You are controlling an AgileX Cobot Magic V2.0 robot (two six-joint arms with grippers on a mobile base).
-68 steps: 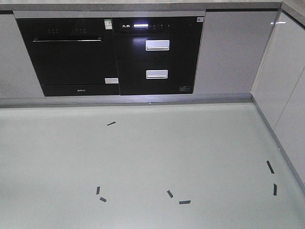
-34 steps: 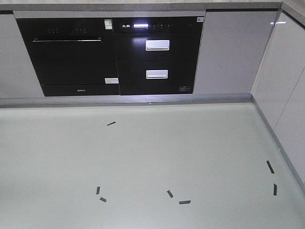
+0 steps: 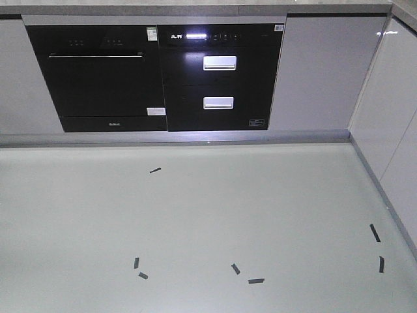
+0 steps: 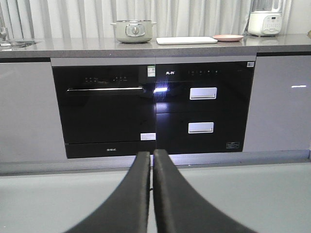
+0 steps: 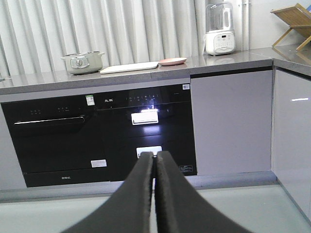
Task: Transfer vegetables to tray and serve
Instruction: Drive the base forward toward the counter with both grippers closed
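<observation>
Left wrist view: left gripper (image 4: 152,153) pointed level at the kitchen cabinets. Its two black fingers (image 4: 138,187) are pressed together along their length, with no gap at the tips and nothing between them.

On the grey countertop (image 4: 73,47), going left to right:
- A pale green lidded pot (image 4: 132,31), toward the left of the run and above the black built-in oven (image 4: 104,111).
- The tray (image 4: 186,40), lying flat just right of the pot and near the counter's front edge, above the black two-drawer appliance (image 4: 204,111). From this low angle I see only its rim and cannot tell what, if anything, lies on it.
- A pink plate (image 4: 228,38), just beside the tray's right end. I can't tell whether they touch.
- A white blender (image 4: 265,19), farther right and set back toward the curtains (image 4: 73,17).

Right wrist view: right gripper (image 5: 155,154), fingers also closed tight against each other and carrying nothing. The pot, tray, plate and blender sit in the same order. At the far right, on the side counter past the corner, a folding wooden rack (image 5: 294,22) stands opened.

Front view: pale floor (image 3: 228,208) ahead of the base, with the oven at left and the drawer unit to its right along the back. Short dark tape marks (image 3: 155,170) are scattered on the floor: one near the cabinets, two pairs near the bottom edge, and two at the right beside the side cabinets.
</observation>
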